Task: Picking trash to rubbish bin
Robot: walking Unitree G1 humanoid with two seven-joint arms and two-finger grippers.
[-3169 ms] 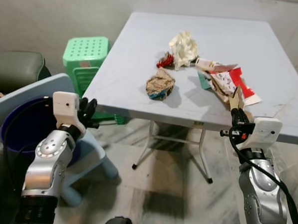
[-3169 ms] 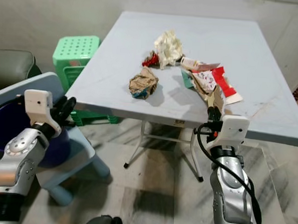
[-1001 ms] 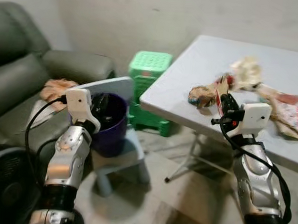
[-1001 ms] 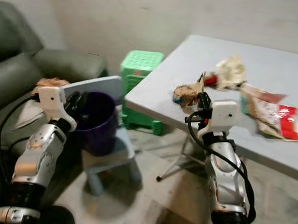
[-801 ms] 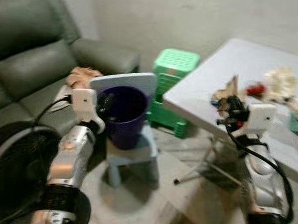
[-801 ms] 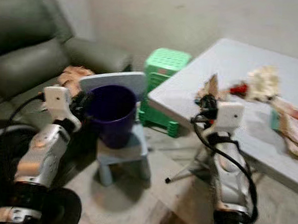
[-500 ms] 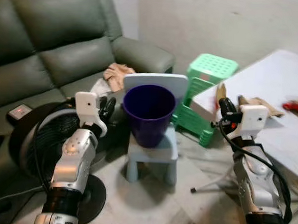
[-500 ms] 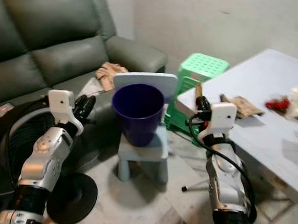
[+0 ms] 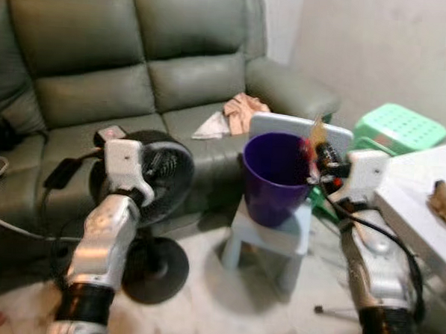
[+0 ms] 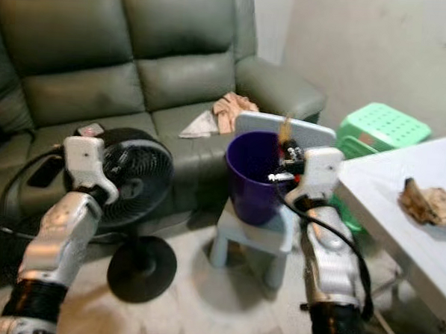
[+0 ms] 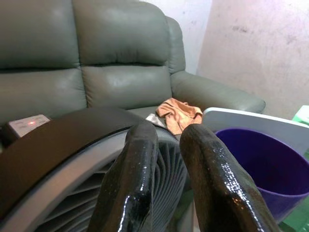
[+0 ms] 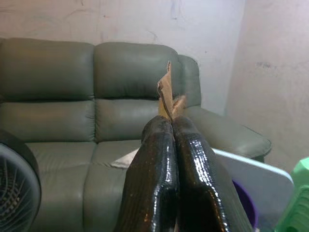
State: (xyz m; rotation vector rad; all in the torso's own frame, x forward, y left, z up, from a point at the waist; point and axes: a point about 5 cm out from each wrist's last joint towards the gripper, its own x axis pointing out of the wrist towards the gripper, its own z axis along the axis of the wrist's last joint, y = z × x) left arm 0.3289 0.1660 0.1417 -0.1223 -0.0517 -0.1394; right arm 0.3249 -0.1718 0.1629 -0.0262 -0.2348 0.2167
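Right tool (image 10: 284, 149) clamps a cardboard scrap (image 12: 166, 94), mostly hidden betw. fingers, now above purple bin (image 10: 251, 177); earlier beside tabletop (image 10: 422, 230). Left tool (image 11: 166, 159) slightly parted, empty, by fan (image 10: 136, 174).

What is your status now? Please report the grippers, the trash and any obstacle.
Right gripper shut on brown paper scrap, above purple bin rim. Left gripper empty, near fan. Bin on small chair; nothing blocking.
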